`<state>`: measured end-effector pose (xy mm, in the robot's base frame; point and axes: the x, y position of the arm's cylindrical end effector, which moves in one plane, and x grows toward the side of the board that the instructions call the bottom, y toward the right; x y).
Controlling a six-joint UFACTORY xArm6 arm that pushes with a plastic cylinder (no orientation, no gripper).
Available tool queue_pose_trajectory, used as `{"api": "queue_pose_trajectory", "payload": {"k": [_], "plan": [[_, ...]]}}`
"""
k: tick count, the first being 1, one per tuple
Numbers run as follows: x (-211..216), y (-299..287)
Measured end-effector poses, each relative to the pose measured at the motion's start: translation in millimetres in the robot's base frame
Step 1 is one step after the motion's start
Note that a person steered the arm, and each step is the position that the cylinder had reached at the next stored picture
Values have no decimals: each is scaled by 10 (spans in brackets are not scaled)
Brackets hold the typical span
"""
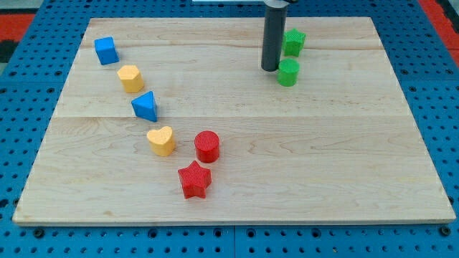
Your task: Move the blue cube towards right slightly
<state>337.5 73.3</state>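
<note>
The blue cube sits near the top left corner of the wooden board. My tip is the lower end of a dark rod near the view's top, right of centre. It stands far to the right of the blue cube, just left of a green cylinder and below left of a green star-shaped block. The tip touches neither the cube nor any block that I can tell.
A line of blocks runs down from the cube: a yellow block, a blue triangular block, a yellow heart, a red cylinder and a red star. A blue pegboard surrounds the board.
</note>
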Motion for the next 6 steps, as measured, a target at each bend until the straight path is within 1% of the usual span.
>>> {"api": "queue_pose_trajectory", "payload": {"k": [1, 2, 3, 4, 5, 6], "plan": [[227, -12], [227, -816], [149, -1803], [-388, -2369], [-133, -2948], [296, -3219]]}}
